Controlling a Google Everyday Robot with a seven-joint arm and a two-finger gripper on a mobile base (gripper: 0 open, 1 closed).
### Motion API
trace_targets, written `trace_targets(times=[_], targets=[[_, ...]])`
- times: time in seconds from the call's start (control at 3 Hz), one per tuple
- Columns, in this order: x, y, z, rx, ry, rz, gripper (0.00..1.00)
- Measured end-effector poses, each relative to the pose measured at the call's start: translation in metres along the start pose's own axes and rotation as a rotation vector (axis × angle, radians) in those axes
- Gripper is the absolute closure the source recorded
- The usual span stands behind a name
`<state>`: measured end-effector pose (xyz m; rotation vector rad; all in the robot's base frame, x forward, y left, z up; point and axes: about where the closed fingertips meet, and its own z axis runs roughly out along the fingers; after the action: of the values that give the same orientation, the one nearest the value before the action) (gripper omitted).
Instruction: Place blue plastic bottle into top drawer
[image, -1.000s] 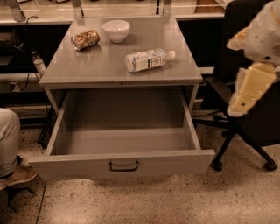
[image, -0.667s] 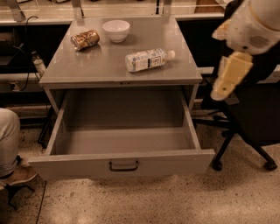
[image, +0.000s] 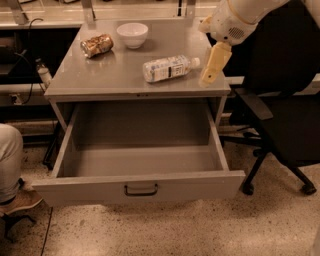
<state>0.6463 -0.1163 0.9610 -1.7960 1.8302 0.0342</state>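
Observation:
The blue plastic bottle (image: 170, 68) lies on its side on the grey cabinet top (image: 100, 77), its white cap pointing right. The top drawer (image: 140, 186) is pulled wide open below it, and nothing lies inside. It has a flat front panel and a small dark bar handle (image: 141, 190). My gripper (image: 207, 78) hangs from the pale arm at the upper right. It points down over the right edge of the cabinet top, just right of the bottle's cap, and is not touching the bottle.
A brownish-gold can (image: 96, 45) and a white bowl (image: 132, 34) sit at the back of the cabinet top. A black office chair (image: 285, 115) stands close on the right. A person's leg and shoe (image: 10, 170) are at the left. The floor is speckled.
My arm has swung left from beside the cabinet to over its right edge, close to the bottle's cap. The bottle and drawer have not moved.

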Motion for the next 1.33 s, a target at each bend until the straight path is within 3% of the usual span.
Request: trace_targets(times=[0.33, 0.67, 1.33], targets=[[0.000, 0.000, 0.000, 0.000, 0.000, 0.000, 0.00], [0.001, -0.003, 0.019, 0.011, 0.015, -0.039, 0.00], [-0.004, -0.048, 0.083, 0.085, 0.021, -0.166, 0.00]])
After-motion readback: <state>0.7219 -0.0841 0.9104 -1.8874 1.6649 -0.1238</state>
